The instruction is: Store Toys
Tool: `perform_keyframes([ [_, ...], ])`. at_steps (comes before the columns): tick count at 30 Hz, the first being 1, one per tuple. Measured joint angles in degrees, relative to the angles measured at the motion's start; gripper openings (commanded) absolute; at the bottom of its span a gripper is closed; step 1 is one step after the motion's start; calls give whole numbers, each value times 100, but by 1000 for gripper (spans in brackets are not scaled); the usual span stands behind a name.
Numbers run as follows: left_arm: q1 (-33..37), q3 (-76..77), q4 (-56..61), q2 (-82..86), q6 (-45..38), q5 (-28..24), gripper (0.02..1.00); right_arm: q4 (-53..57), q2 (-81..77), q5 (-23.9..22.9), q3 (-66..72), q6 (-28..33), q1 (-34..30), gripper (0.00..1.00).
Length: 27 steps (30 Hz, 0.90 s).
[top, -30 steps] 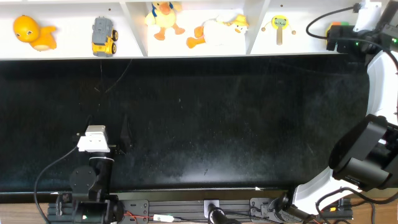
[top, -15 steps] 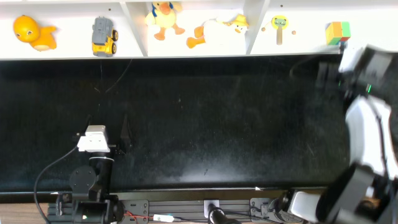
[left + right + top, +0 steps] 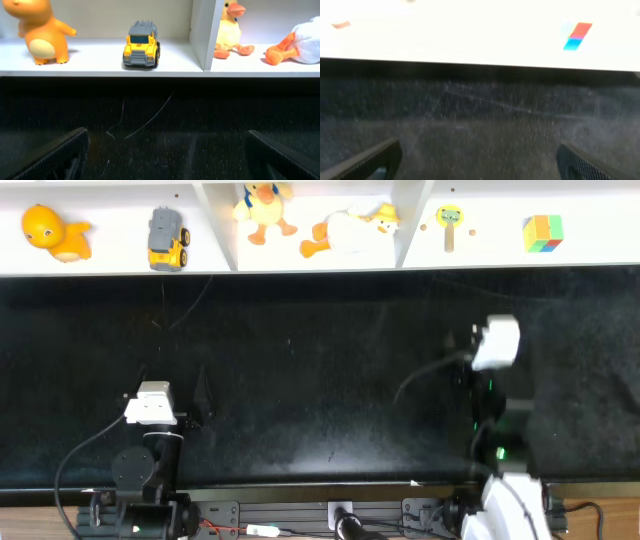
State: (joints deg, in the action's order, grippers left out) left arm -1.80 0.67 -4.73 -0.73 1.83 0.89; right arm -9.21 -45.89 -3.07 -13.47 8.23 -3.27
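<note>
Colour cube (image 3: 543, 232) sits on the shelf (image 3: 600, 242); both jaws spread wide

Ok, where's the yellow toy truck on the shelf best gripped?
Probably across the two sides of the yellow truck, coming from the open table side. It stands on its wheels, nose toward the table, back wall behind it and a divider close by, so the front is the free approach.

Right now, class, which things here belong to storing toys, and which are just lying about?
Job: orange figure, toy truck, yellow plush duck, white plush duck, wooden rattle, colour cube, white shelf.
Lying about: black table mat, mounting rail.
</note>
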Motion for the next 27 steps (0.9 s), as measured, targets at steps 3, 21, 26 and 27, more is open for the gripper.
perform_keyframes([
  [3,0,0,0,0,2,-2,996,-66,918,238,645,-68,4,996],
  [21,0,0,0,0,2,0,996,1375,3991,518,1244,57,74,996],
  [26,0,0,0,0,2,0,996,1355,4516,420,1246,74,-37,996],
  [27,0,0,0,0,2,-2,996,1355,4518,391,1244,79,-57,996],
])
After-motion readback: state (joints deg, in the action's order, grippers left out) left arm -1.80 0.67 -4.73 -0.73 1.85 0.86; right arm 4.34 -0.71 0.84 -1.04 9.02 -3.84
